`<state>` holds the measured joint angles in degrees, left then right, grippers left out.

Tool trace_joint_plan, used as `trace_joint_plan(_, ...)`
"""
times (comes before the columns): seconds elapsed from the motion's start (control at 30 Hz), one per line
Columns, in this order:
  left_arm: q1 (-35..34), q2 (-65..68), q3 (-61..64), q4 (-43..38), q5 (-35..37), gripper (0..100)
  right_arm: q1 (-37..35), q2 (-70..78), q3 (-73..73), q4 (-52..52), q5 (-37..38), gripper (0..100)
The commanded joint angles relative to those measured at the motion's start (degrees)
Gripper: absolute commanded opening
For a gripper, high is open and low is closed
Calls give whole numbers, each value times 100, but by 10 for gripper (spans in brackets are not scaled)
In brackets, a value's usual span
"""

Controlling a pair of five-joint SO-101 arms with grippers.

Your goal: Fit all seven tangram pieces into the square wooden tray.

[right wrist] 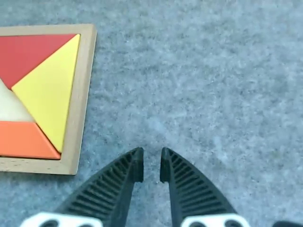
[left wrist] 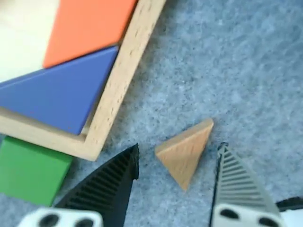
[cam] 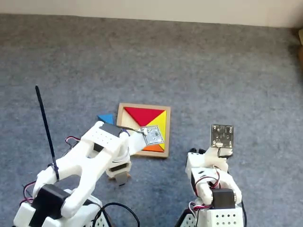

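tray point(cam: 142, 105) part-hidden; left claw point(left wrist: 178, 149) open around wooden triangle point(left wrist: 185, 152); right claw point(right wrist: 149, 159) near-closed, empty

Both our arms point(cam: 94, 158) are white shells with black servo blocks point(cam: 47, 198), skinny red and black wires point(cam: 72, 139) at the joints, and ribbed wedge jaws: black, except one pale grey on our left gripper point(left wrist: 178, 150).

A grey felt-like covering point(cam: 199, 66) is lying across the whole work surface. A pale strip point(cam: 165, 8) is running along the covering's far edge. A brown object point(cam: 300, 41), unidentifiable, is showing at the covering's right edge.
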<state>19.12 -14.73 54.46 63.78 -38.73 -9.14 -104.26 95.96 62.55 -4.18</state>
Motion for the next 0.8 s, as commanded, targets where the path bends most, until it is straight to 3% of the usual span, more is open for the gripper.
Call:
trace_joint_plan(0.0,110,31,-198,-79,-62,223,84,-101,804,-31,53,74)
trace_joint_plan(0.23,488,57,-163,-53,-44,168,84,-101,804,-31,53,74)
trace_joint_plan(0.77,462,4,-180,88,-35,84,84,-101,804,-31,53,74)
